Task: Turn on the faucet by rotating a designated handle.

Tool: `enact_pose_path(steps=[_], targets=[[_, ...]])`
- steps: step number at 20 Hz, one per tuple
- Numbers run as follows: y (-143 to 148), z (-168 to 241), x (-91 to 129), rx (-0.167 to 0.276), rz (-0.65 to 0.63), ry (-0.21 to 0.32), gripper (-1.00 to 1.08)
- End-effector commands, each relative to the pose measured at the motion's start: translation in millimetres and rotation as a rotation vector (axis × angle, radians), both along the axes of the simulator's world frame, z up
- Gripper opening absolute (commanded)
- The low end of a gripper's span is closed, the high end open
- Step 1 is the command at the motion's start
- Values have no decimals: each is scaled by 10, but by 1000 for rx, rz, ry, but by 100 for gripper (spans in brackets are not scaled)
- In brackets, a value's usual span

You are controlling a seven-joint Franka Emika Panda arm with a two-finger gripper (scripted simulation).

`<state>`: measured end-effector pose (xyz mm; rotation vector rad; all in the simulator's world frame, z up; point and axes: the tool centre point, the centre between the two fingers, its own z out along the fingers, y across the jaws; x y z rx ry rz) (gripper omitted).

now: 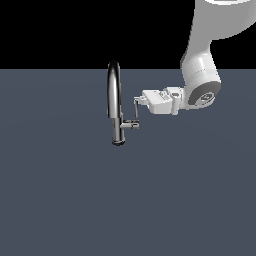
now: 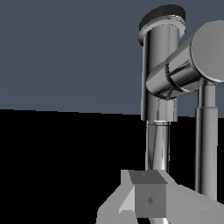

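mostly bare slate floor (image 1: 75, 200), black backdrop

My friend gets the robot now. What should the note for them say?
Hand: at the top of the handle, on the exterior view's right of the faucet; whether it is gripping cannot be told.
Faucet: upright on the grey floor, the handle's rod pointing up from its side stub.
Done: the hand has reached the handle.
Left: rotate the handle to turn the faucet on.

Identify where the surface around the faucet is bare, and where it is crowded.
Bare surface spreads in front of the faucet and to the exterior view's left. It is crowded on the exterior view's right, where the gripper meets the handle beside the spout.
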<state>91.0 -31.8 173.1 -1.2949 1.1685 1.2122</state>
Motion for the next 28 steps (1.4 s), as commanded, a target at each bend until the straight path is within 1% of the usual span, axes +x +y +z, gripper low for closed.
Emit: enact_pose_path(steps=[1, 4, 9, 28], targets=[[11, -72, 17, 18, -19, 17, -100], [18, -112, 23, 27, -28, 27, -100], [17, -117, 21, 27, -28, 27, -100], [7, -67, -438, 27, -28, 27, -100]])
